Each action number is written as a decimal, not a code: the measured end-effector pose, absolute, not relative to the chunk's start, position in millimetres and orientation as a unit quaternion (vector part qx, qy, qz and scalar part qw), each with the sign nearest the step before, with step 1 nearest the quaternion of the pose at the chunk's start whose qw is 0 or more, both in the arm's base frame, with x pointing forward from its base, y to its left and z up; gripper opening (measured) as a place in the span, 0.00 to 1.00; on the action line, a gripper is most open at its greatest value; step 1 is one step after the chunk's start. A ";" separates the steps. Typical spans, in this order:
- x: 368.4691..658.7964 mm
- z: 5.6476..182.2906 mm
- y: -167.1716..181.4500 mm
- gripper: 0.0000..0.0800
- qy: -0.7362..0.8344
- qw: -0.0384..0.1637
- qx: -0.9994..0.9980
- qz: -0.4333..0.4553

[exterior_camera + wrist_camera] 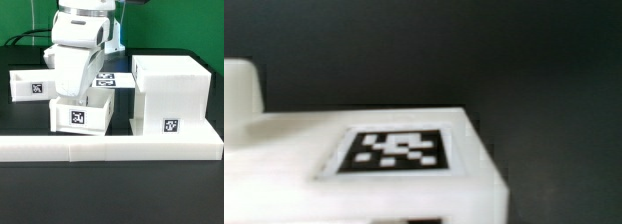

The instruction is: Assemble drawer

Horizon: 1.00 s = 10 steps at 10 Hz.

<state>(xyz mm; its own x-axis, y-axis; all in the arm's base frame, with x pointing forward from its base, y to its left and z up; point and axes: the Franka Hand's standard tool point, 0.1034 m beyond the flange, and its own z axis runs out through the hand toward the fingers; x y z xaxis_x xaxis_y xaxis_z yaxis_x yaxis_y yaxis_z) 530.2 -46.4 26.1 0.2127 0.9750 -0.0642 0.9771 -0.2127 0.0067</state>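
Observation:
A small open-topped white tray (82, 115) with a black-and-white tag stands just behind the low wall. My gripper (80, 99) reaches down into it and is shut on its wall, with the fingers mostly hidden by the hand. In the wrist view the same tray (331, 185) fills the lower frame, blurred, with its tag (397, 150) very close. A second tray (30, 87) stands at the exterior view's left. The large cube-like housing (170, 93) stands at the exterior view's right.
The long low white wall (110, 148) runs across the front of the table, close to the held tray and the housing. The marker board (118, 80) lies behind the arm. A white shape (239, 92) shows at the wrist view's edge.

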 end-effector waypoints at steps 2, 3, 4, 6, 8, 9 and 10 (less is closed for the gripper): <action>528.8 19.8 -39.9 0.05 0.631 0.019 0.775 -0.024; 531.3 17.8 -30.5 0.05 0.642 0.018 0.766 -0.024; 534.8 18.9 -23.3 0.05 0.649 0.019 0.760 -0.023; 534.4 18.7 -24.0 0.05 0.655 0.018 0.755 -0.028; 534.2 18.6 -25.1 0.05 0.660 0.018 0.751 -0.028; 534.0 18.3 -25.8 0.05 0.661 0.017 0.750 -0.029; 534.0 16.2 -23.6 0.05 0.665 0.016 0.746 -0.029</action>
